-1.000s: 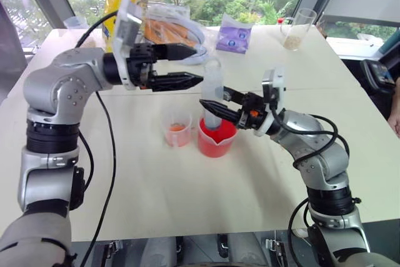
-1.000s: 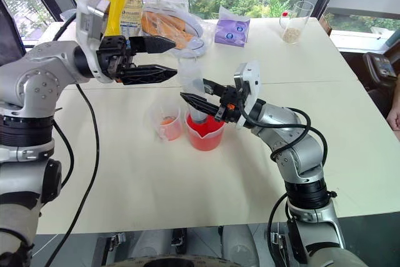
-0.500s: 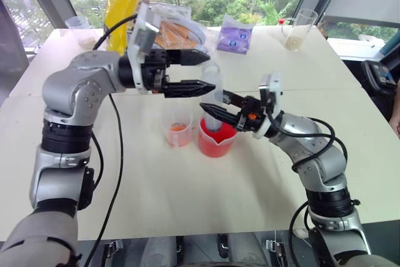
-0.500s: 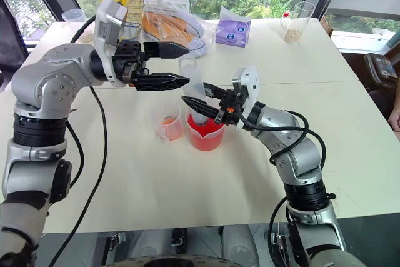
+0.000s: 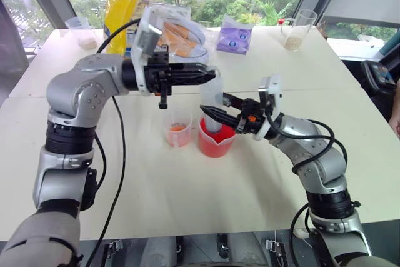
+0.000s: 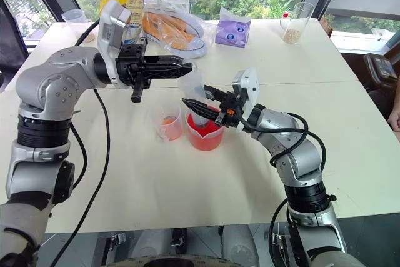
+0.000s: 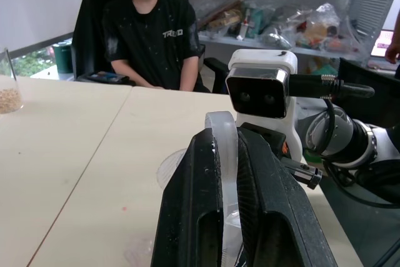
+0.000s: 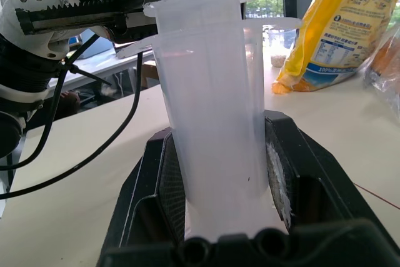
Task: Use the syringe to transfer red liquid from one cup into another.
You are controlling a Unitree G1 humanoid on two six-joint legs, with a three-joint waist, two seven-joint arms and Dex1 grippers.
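- The right claw (image 5: 210,112) is clamped on the barrel of the syringe (image 5: 212,101), holding it upright with its tip down in the red cup (image 5: 216,141).
- The left claw (image 5: 201,75) reaches in level from the left, its fingers (image 7: 190,217) pressed together on the syringe's clear plunger top (image 7: 223,136), just above the barrel.
- The red cup stands near the middle of the desk (image 5: 187,204), with red liquid (image 5: 215,147) colouring it all over.
- Just beside it, on its left, stands the smaller clear cup (image 5: 178,130), with a little orange-red liquid low down.
- Toward the far edge of the desk lie a yellow bag (image 5: 122,4), a clear packet of orange food (image 5: 178,32) and a purple pouch (image 5: 233,37).
- A clear cup with beige grains (image 5: 299,29) stands near the far right corner, and another (image 5: 81,30) near the far left corner.
- In the left wrist view a person in a black shirt (image 7: 150,35) sits in a chair beyond the desk's edge.
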